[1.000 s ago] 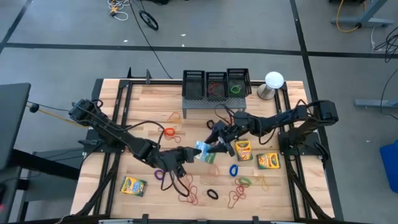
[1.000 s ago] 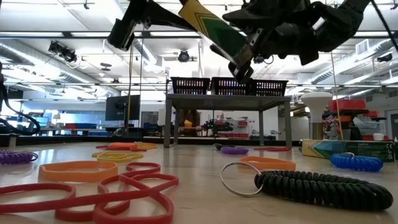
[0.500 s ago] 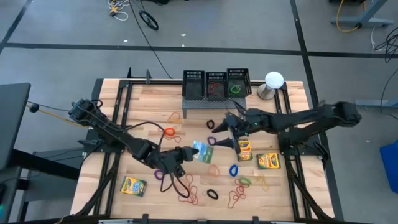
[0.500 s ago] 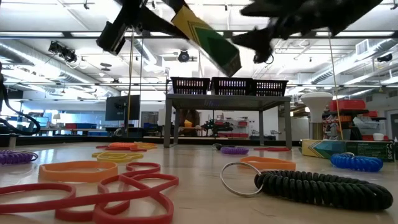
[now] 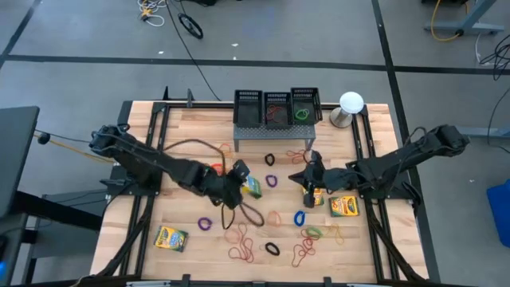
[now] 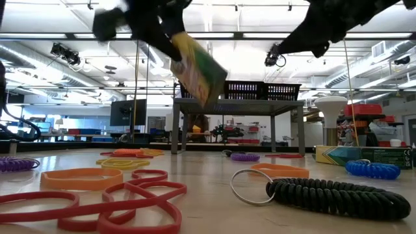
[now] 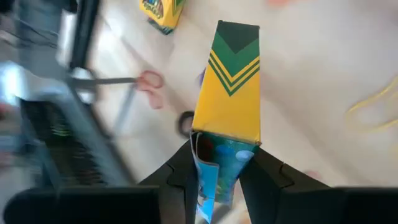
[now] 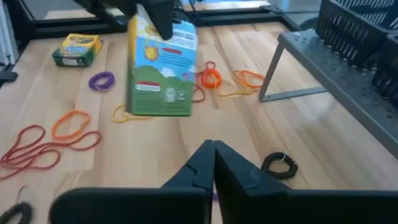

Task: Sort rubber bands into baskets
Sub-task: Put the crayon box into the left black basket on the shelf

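Left gripper (image 5: 237, 177) is clamped on a crayon box (image 7: 227, 93), held clear above mid-table, so no band is being sorted by it. Right gripper (image 8: 213, 163) has its fingers pressed together on nothing and hovers right of centre, just by a second crayon box (image 5: 311, 192). Judgement: this looks like a clearing step, getting the box off the loose bands before picking. Next move calls for setting the box down on bare wood, then opening the right gripper over a single band, e.g. the purple one (image 5: 272, 181) between the grippers. Baskets (image 5: 277, 108) sit on the grey stand (image 5: 271, 130) at the far edge; the right one already holds a green band (image 5: 302, 114). In the way: red bands (image 5: 243, 251) tangled at the near edge, two more crayon boxes (image 5: 170, 237), a black coiled band (image 6: 338, 196), a white lamp (image 5: 351, 104) far right.
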### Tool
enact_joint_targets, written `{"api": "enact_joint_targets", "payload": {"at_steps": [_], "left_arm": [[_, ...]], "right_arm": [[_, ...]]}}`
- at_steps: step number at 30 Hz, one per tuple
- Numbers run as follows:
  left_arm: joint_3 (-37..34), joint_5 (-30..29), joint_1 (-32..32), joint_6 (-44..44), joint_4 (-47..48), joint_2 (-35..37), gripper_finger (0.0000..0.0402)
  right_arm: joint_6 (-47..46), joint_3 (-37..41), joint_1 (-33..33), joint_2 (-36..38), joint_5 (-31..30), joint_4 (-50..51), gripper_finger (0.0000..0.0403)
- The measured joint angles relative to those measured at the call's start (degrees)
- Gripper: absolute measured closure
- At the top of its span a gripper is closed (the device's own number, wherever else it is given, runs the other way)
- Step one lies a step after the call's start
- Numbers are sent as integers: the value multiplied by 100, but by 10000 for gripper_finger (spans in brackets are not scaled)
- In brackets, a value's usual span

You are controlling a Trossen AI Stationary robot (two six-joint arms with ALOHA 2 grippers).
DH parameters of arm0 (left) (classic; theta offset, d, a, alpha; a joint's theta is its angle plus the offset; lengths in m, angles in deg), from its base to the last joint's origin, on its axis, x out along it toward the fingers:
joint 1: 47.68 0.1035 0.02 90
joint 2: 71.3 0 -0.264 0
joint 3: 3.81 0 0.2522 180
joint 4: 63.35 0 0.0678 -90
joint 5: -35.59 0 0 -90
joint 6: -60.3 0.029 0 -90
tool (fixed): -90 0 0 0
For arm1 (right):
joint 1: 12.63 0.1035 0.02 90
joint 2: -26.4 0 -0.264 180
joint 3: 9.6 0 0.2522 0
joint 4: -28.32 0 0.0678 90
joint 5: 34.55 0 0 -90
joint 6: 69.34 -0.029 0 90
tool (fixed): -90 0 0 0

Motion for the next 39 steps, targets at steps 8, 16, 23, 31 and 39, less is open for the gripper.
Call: {"api": "enact_joint_targets", "payload": {"at_steps": [8, 16, 23, 31, 39], "left_arm": [[899, 1950, 835, -2750, 1371, -49, 303], [957, 2315, 1417, -4318, 2149, -552, 303], [1823, 2305, 1479, -4456, 3841, -1777, 303], [2609, 2316, 1401, -4539, 4816, -2777, 303], [2711, 2288, 1392, -4659, 4828, -2844, 286]], "right_arm": [[-21, 0, 193, -67, -343, -43, 373], [88, 0, 180, -394, -344, -357, 388], [88, 0, 180, -672, -328, -510, 393], [44, 0, 197, -794, -327, -560, 394], [88, 0, 246, -794, -328, -582, 394]]}}
